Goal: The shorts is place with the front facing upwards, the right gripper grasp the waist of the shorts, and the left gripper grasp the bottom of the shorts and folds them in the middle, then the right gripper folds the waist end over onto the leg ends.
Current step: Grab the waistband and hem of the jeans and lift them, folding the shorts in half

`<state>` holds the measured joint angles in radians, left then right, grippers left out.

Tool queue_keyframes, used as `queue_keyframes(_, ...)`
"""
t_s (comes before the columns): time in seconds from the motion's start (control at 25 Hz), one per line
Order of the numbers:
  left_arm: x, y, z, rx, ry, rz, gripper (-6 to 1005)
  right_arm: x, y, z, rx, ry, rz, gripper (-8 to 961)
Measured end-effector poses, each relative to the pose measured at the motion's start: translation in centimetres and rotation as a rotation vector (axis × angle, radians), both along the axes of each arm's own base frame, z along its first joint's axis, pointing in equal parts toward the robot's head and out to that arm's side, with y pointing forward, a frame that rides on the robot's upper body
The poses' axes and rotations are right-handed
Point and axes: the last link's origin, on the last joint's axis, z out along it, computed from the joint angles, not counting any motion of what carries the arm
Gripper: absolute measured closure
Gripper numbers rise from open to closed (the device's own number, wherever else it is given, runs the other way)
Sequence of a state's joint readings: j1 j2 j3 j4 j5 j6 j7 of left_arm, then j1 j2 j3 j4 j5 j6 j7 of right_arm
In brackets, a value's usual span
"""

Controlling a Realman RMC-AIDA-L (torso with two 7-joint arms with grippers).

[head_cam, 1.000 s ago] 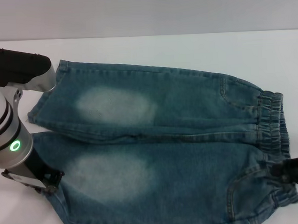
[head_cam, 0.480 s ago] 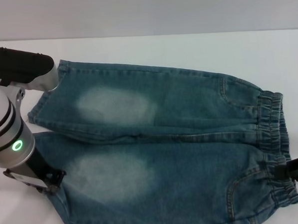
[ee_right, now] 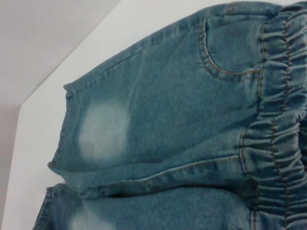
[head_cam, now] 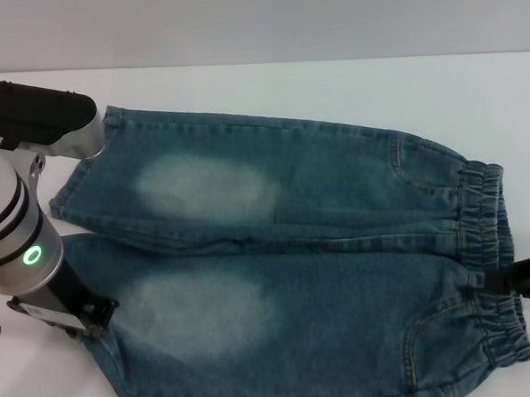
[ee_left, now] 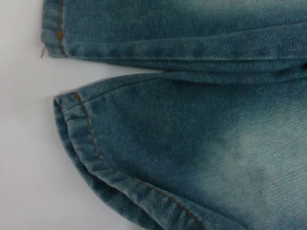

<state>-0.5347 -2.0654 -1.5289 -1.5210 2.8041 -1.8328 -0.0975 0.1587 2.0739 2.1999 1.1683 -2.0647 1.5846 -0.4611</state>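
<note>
The shorts (head_cam: 294, 250) lie flat on the white table, front up, with pale oval patches on both legs. The gathered waist (head_cam: 484, 231) is at the right and the bottom of the shorts (head_cam: 75, 177), the leg ends, at the left. My left gripper (head_cam: 86, 319) sits at the hem of the near leg. The left wrist view shows that hem (ee_left: 81, 143) close up and the far leg's hem corner (ee_left: 53, 33). My right gripper (head_cam: 518, 280) is a dark tip at the near part of the waistband. The right wrist view shows the waistband (ee_right: 278, 120) and a pocket seam (ee_right: 216, 67).
The white table (head_cam: 330, 84) extends beyond the shorts on the far side, and a strip of it shows at the near left. The thick left arm with its green ring (head_cam: 30, 256) stands over the table's left edge, beside the leg ends.
The right gripper's dark tip has shifted a little toward the far side along the waistband. The left arm has hardly moved. The shorts lie as before.
</note>
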Motion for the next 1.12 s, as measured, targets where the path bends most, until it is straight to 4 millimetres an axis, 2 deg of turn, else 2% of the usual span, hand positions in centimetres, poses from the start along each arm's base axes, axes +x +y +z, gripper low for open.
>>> queue_keyframes(0.32, -0.1, 0.1, 0.1, 0.003, 0.001, 0.01, 901, 0.1, 0.2, 0.0, 0.007, 0.0, -0.003, 939)
queue_keyframes(0.6, 0.2, 0.1, 0.2, 0.012, 0.004, 0.021, 899, 0.9, -1.2, 0.2, -0.043, -0.053, -0.023, 915)
queue_keyframes(0.8, 0.7, 0.2, 0.3, 0.011, 0.009, 0.017, 894, 1.2, -2.1, 0.6, -0.043, -0.078, -0.047, 719)
queue_keyframes(1.04, 1.2, 0.4, 0.2, 0.01, 0.011, 0.001, 888, 1.1, -2.6, -0.4, -0.077, -0.086, -0.043, 514)
queue_keyframes(1.12, 1.5, 0.5, 0.2, 0.009, 0.011, -0.006, 887, 1.0, -2.6, -0.7, -0.086, -0.086, -0.041, 480)
